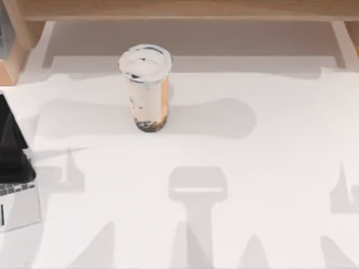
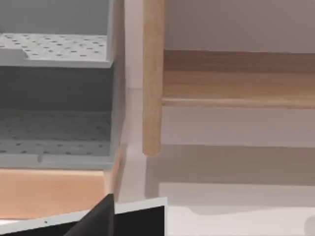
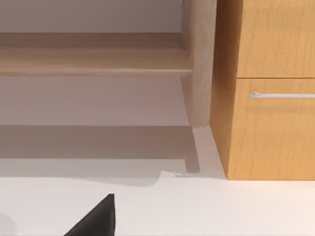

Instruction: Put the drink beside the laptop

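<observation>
Nearest the overhead camera, the drink (image 1: 147, 87) is standing upright in the upper middle of the frame, well apart from the laptop (image 1: 15, 179) at the left edge. I am judging it top-heavy, smooth and easily squeezed; gripping mid-body seems safest. Whether either gripper is open, I cannot tell.

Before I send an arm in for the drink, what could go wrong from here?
1. The drink is tall and narrow and stands upright on the table; a high or off-centre contact might tip it.
2. The laptop sits at the table's left edge with its screen raised, so a cup carried low could knock the screen.
3. The wooden shelf runs close behind the cup, limiting approach from that side.
</observation>
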